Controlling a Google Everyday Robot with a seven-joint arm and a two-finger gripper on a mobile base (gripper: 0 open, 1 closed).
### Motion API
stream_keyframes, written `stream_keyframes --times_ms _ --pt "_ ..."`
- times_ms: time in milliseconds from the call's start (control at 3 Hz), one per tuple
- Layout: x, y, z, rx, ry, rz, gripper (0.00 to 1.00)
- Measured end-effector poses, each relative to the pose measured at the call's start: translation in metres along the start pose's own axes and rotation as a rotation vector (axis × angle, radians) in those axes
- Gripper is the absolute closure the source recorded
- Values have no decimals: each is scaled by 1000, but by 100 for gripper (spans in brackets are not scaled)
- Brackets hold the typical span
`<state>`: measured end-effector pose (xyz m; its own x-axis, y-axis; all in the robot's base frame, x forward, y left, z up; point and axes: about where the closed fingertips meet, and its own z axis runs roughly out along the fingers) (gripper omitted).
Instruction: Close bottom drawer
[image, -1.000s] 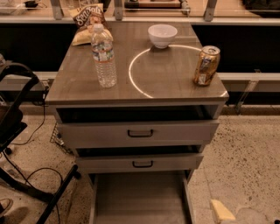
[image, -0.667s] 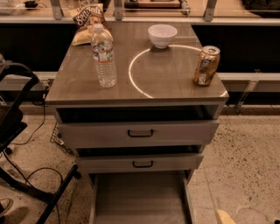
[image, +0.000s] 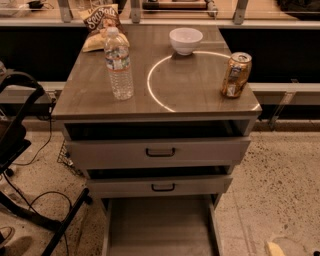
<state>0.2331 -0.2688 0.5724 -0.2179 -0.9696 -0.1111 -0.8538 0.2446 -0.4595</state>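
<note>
My gripper (image: 274, 248) is showing only as a pale tip at the lower right edge of the view, over the speckled floor (image: 280, 190). I cannot tell whether it is wide or narrow. Just to its left, the bottom drawer (image: 160, 227) is standing pulled out. Its plain grey tray is looking light and stiff, likely sliding easily on its runners. I am judging the front panel the best place to push, but the view's lower edge is cutting off that front and its handle.
</note>
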Motion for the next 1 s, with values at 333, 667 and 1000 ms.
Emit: stream_keyframes --times_ms 333,667,1000 --pt "0 -1 -1 3 2 0 17" --pt "0 -2 -2 5 3 -2 41" --pt "5 0 -17 32 45 1 72"
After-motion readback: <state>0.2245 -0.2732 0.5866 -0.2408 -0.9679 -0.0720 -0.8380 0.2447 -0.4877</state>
